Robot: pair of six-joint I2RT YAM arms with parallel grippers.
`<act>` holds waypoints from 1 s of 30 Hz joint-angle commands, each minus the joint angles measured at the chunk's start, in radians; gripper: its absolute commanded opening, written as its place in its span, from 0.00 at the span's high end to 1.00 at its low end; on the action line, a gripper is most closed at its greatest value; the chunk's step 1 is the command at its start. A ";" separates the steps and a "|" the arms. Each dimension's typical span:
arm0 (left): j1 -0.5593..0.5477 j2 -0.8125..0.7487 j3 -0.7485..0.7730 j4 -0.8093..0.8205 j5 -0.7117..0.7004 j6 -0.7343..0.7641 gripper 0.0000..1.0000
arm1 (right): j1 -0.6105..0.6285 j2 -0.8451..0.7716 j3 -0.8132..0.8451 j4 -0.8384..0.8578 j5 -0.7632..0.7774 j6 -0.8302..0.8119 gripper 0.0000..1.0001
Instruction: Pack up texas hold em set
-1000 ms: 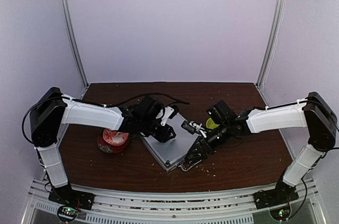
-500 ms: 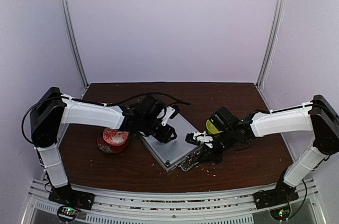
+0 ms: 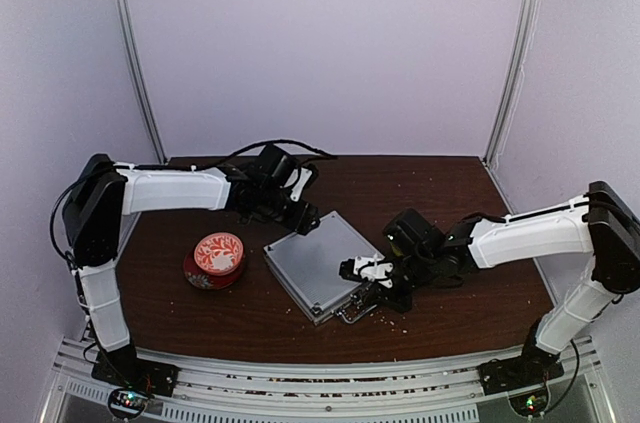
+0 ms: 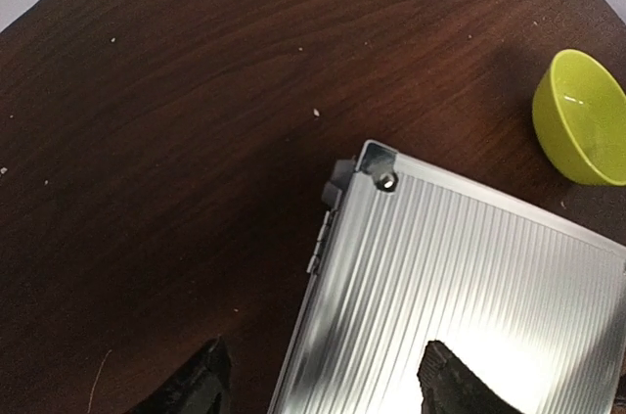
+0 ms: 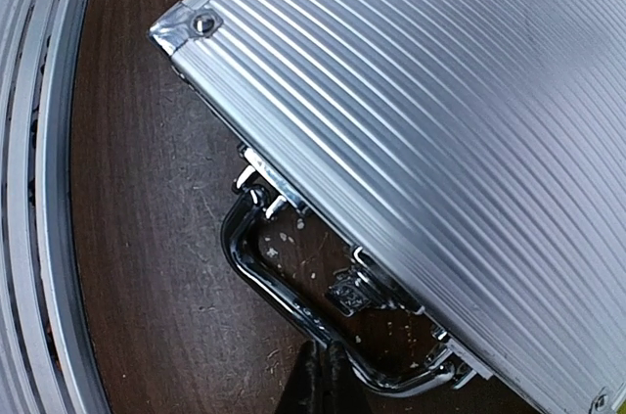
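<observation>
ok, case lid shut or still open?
Shut. The silver case lies flat, ribbed lid down on its base in both wrist views; no black lining shows. Latches: cannot tell.

Case [image 3: 318,265] lies closed near table [image 3: 250,318] centre, handle [image 5: 293,301] at its 5 o'clock edge. Tin [image 3: 214,259] sits at the case's 9 o'clock, apart. Bowl [image 4: 579,118] sits toward 2 o'clock. Left gripper [image 3: 303,218] hangs over the 11 o'clock corner; right gripper [image 3: 372,278] at the handle side.
</observation>
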State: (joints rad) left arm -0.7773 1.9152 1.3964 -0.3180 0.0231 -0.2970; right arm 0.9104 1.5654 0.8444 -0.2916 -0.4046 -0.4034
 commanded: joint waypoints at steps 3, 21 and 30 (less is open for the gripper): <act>0.019 0.061 0.036 -0.029 0.032 0.012 0.33 | 0.037 0.024 -0.005 0.038 0.093 -0.023 1.00; 0.034 0.122 0.007 -0.019 0.137 0.031 0.38 | 0.073 0.089 0.012 0.070 0.128 -0.023 1.00; 0.034 0.121 0.005 -0.015 0.153 0.036 0.40 | 0.074 0.100 0.016 0.108 0.182 0.000 1.00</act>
State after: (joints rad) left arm -0.7422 2.0041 1.4139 -0.3134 0.1558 -0.2844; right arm 0.9779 1.6489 0.8444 -0.2150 -0.2775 -0.4160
